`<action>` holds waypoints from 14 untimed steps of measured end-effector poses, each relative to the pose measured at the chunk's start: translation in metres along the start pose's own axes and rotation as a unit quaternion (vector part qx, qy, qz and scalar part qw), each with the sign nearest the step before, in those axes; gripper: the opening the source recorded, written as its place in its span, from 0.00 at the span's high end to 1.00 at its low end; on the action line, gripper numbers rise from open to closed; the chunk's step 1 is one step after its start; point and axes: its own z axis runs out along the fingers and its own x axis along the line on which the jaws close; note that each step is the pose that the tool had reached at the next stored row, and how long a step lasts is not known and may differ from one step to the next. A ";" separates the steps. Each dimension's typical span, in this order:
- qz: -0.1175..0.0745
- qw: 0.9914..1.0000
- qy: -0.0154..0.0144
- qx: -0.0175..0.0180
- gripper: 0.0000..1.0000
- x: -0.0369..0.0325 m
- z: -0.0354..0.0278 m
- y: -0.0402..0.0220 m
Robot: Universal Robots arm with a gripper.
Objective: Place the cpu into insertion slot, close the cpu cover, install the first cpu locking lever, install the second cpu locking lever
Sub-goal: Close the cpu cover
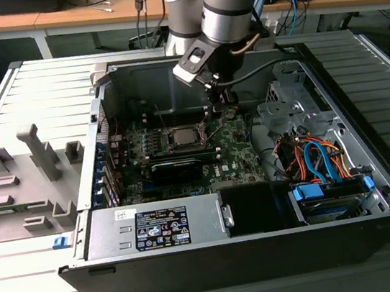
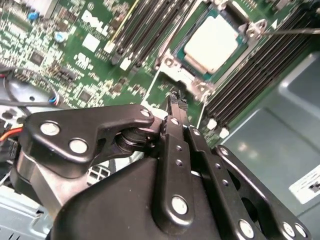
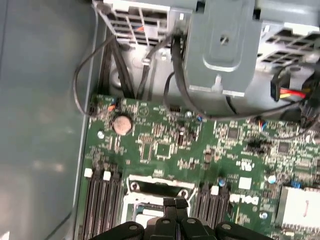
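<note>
Your gripper (image 1: 220, 104) hangs low inside the open computer case (image 1: 375, 186), over the green board (image 1: 239, 147). Its fingertips (image 2: 172, 101) are pinched together into a narrow point with nothing between them. In the exterior view the cpu (image 1: 181, 138) is at about 8 o'clock from the gripper, near it but not touching. It lies flat in the insertion slot (image 1: 168, 139) with its pale metal top facing up. In the second wrist view the cpu cover (image 2: 192, 80) appears to stand open beside the chip. A thin metal rod (image 2: 292, 31) juts out from one corner of the socket.
</note>
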 end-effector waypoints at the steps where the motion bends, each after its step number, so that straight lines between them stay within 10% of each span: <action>1: 0.000 1.000 0.000 0.003 0.89 -0.0009 -0.0004 0.0055; 7: 0.000 1.000 0.002 0.014 0.89 -0.0040 -0.0013 0.0307; 14: 0.016 1.000 0.004 0.018 0.89 -0.0027 0.0055 0.0364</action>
